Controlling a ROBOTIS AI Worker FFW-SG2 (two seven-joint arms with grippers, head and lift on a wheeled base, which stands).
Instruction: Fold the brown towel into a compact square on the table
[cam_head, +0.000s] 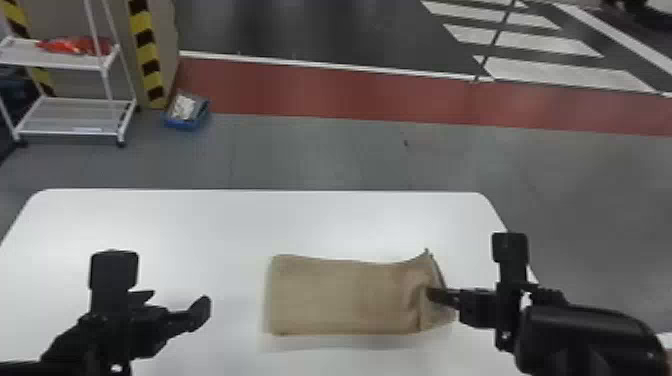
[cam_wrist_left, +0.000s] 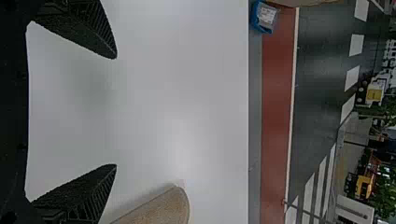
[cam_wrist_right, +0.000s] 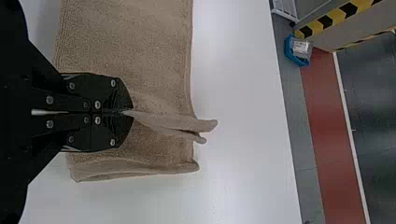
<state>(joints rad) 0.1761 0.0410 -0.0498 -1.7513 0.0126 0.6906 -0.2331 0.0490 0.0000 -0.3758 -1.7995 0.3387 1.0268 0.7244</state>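
The white bench (cam_head: 200, 225) is carrying everything, its far edge running from left to right.

The brown towel (cam_head: 345, 300) is lying on it, right of the middle, forming a strip longer left to right than near to far. Left portion is resting flat; right portion is bunching and lifting. Layers are showing at that end, so probably already doubled, with a fold toward the left coming up.

The right hand (cam_wrist_right: 126, 113) is clamping a ridge of cloth close to the towel's right end, fingers together on it. The left hand (cam_wrist_left: 116, 111) is hanging above the bench, left of the towel, fingers wide apart, gripping nothing.

Smallest: the far corner (cam_head: 426, 252) of the gripped end is peaking up, its loose layers parting beyond the fingers.

Risks, judged from here. The pinch is sitting inward from the end, so the outer flap may be tucking under or trailing when the end goes over. Nothing is pinning the left portion; a low pull could be dragging the whole strip. If only the upper layer is caught, the lower may be staying behind, leaving the square skewed.
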